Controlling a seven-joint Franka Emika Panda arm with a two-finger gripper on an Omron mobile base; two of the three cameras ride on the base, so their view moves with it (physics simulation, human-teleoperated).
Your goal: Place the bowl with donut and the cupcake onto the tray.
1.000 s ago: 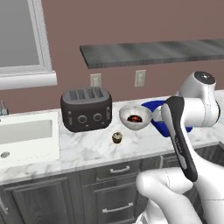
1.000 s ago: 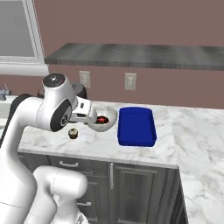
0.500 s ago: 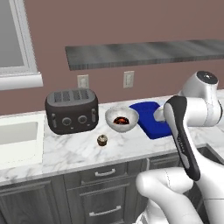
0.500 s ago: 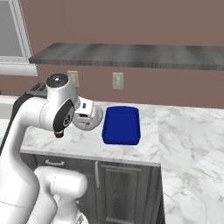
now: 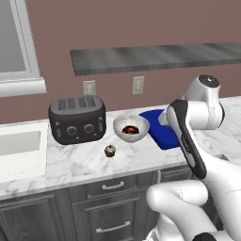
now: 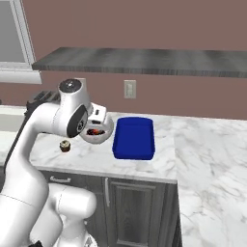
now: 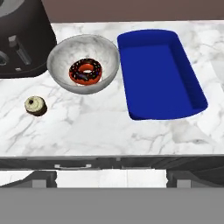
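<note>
Donut [image 7: 85, 72] in bowl [image 7: 65, 52] beside empty blue tray [image 7: 183, 65]; cupcake [image 7: 35, 106] nearby.

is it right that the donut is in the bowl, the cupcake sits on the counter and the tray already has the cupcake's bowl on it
Not quite. The tray holds nothing; the hand view shows the bowl beside it on the counter. The donut is in the bowl and the cupcake sits on the counter, as you said.

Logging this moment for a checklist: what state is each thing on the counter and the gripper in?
bowl: upright on the counter, holds the donut.
cupcake: upright on the counter, apart from the bowl.
tray: flat on the counter, nothing in it.
gripper: fingers open, holding nothing.
</note>
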